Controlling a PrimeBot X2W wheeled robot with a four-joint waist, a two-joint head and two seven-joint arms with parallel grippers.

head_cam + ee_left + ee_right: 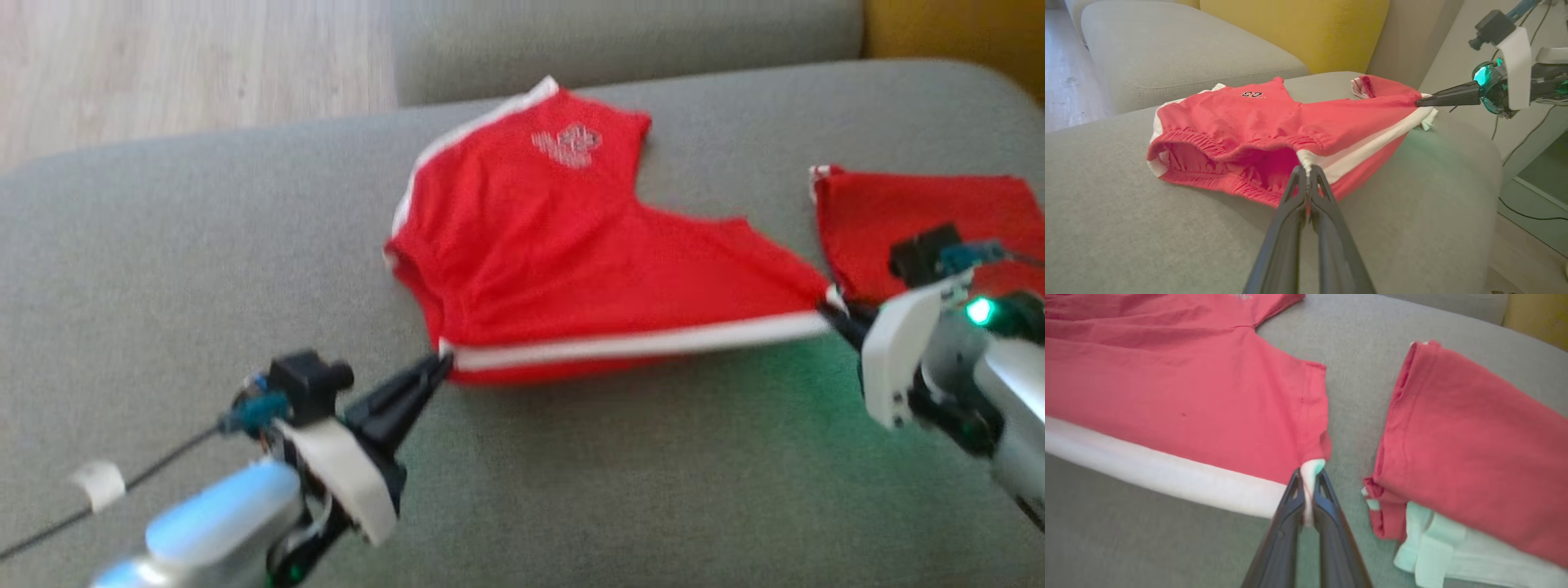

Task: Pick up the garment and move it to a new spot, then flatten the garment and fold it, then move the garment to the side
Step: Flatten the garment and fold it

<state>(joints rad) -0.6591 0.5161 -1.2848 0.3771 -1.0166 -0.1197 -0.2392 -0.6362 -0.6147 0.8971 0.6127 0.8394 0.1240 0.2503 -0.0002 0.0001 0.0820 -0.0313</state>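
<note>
On the grey sofa cushion (204, 269), toward its front edge, the left tool (437, 365) is clamped shut on the waistband corner of the red shorts (555, 253). The right tool (834, 309) is clamped on the leg-hem corner. Each grips one end of the white side stripe (645, 347). Set apart like this, the tools apparently draw that edge taut to spread the garment flat for folding. The shorts lie mid-cushion. Count: two tools; two red garments, namely the held shorts and a folded piece (922, 216) at the cushion's right end; one yellow pillow (1298, 32) behind the cushion.
</note>
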